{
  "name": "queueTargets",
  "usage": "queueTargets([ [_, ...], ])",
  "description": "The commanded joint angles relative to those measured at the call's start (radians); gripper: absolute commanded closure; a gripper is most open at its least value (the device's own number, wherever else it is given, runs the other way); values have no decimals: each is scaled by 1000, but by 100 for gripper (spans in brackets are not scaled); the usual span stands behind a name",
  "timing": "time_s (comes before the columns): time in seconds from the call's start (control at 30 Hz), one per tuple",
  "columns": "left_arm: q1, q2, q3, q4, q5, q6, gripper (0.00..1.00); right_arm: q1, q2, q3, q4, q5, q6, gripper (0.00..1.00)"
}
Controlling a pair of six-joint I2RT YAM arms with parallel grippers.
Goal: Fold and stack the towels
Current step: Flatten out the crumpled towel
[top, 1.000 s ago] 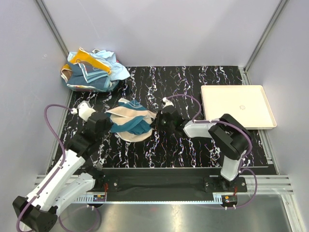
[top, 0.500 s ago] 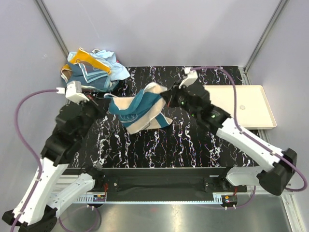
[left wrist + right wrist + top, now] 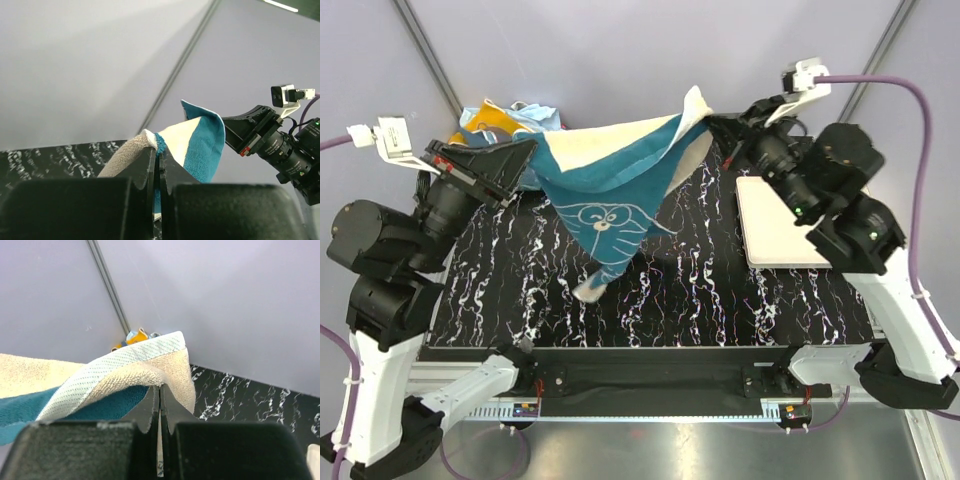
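Note:
The teal towel with a beige border (image 3: 615, 185) hangs in the air, stretched between both arms high above the black marble mat (image 3: 700, 290), with one corner drooping to the mat. My left gripper (image 3: 532, 150) is shut on its left corner, seen in the left wrist view (image 3: 159, 148). My right gripper (image 3: 712, 122) is shut on its right corner, seen in the right wrist view (image 3: 160, 388). A pile of other towels (image 3: 500, 125), orange-yellow and light blue, lies at the back left, partly hidden behind the held towel.
A cream tray (image 3: 775, 235) sits at the right of the mat, partly hidden by my right arm. Grey walls with metal frame posts (image 3: 425, 45) close in the back and sides. A metal rail (image 3: 660, 385) runs along the near edge.
Both arms rose and spread apart, lifting the teal towel off the mat and stretching it open in the air. Both grippers stayed shut on its corners.

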Motion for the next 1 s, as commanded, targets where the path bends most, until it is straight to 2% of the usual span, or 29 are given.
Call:
queueTargets([
  [0.0,2,43,85,96,97,-35,100,7,-13,103,-71,34,-88,100],
  [0.1,3,63,159,98,103,-42,100,7,-17,193,-91,14,-108,100],
  [0.37,2,90,225,101,68,-33,100,5,1,302,-102,3,-134,100],
  [0.67,20,233,105,118,-44,-26,100,-25,99,178,-4,135,-233,100],
  [0.7,34,271,90,145,-38,-48,100,-60,116,172,-5,115,-220,100],
  [0.73,83,291,67,162,-4,-65,100,-101,152,164,-8,21,-160,100],
  [0.77,114,309,47,205,17,-90,100,-208,171,158,-8,-45,-117,100],
  [0.8,175,357,27,234,40,-139,100,-250,194,149,5,-103,-86,100],
  [0.9,255,444,-11,329,83,-180,100,-362,301,109,77,-223,-31,100],
  [0.97,287,567,-7,380,117,-190,100,-416,407,106,148,-328,24,100],
])
